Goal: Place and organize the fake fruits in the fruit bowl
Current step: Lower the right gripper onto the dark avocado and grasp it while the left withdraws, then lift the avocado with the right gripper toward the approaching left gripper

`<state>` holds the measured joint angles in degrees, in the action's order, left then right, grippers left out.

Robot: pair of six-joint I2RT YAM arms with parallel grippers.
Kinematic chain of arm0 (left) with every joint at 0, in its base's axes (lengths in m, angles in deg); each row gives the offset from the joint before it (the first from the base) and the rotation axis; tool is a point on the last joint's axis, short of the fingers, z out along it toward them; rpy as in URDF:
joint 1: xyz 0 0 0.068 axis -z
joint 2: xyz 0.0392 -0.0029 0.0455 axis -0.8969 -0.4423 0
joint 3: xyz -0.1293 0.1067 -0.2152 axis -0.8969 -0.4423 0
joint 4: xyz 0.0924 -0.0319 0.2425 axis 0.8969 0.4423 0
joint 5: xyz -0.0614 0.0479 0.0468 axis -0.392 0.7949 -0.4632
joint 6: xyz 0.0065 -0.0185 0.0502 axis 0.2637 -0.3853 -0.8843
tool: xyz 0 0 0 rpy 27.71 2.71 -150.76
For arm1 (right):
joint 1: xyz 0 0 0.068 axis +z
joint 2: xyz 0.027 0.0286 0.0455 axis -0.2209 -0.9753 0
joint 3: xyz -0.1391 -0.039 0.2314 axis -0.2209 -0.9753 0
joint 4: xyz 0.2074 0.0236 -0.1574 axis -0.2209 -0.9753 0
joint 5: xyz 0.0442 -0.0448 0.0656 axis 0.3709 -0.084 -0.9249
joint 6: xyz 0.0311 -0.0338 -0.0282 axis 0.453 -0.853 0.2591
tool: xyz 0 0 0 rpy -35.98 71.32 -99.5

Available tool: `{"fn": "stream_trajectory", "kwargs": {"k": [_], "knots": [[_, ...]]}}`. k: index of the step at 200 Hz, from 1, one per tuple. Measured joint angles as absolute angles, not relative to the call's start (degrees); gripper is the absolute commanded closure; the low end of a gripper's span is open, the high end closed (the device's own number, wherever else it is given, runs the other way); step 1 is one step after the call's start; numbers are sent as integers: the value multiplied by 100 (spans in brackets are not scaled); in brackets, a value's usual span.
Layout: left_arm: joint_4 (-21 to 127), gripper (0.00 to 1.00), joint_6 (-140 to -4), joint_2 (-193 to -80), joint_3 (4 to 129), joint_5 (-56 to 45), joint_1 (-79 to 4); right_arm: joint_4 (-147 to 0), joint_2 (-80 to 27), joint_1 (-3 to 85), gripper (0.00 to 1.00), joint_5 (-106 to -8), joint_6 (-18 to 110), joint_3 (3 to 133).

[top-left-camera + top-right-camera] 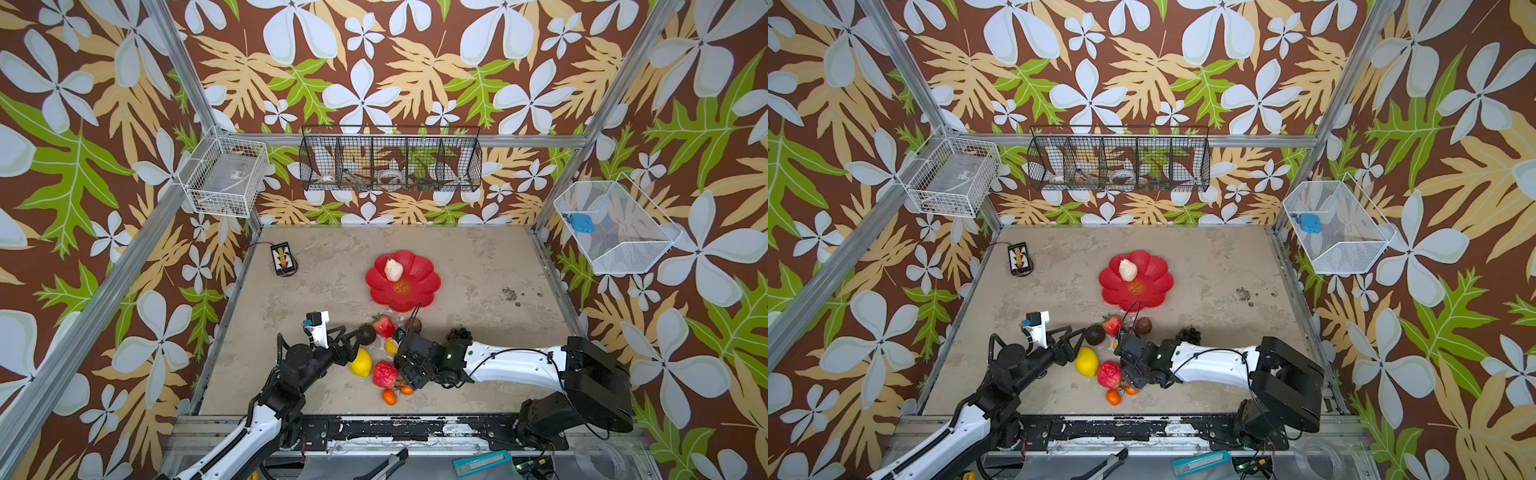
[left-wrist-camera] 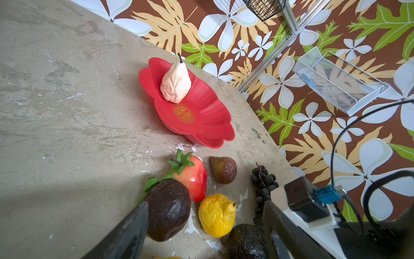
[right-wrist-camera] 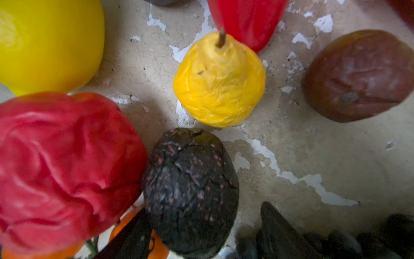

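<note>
Red bowl rim clear, pear inside, L fingers apart by dark fruit, R fingers apart astride avocado

Shallow red bowl, flower-shaped with a gold centre mark, sits mid-desk; a beige pear rests inside, just behind the mark; on the desk in front cluster a strawberry, dark fruit, brown fig, grapes, yellow pear, lemon, crumpled red apple, black avocado and two oranges.

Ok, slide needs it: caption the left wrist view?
Open left gripper beside loose fruits; beige pear sits in the red bowl.
</note>
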<state>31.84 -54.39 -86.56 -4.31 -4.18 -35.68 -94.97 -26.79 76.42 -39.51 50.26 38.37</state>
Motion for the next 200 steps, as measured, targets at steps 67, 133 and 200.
{"fn": "stream_trajectory", "kwargs": {"k": [67, 133, 200], "knots": [[3191, 19, -5439, -8648, -431, -376, -3568, -9078, -2989, 7620, 34, -3929, 5177, 3883], [3230, 19, -5439, -8626, -431, -269, -3568, -8888, -2840, 7599, 42, -3811, 5282, 3774], [3232, 19, -5439, -8624, -431, -241, -3568, -8783, -2108, 7408, 42, -3789, 5321, 3440]]}}
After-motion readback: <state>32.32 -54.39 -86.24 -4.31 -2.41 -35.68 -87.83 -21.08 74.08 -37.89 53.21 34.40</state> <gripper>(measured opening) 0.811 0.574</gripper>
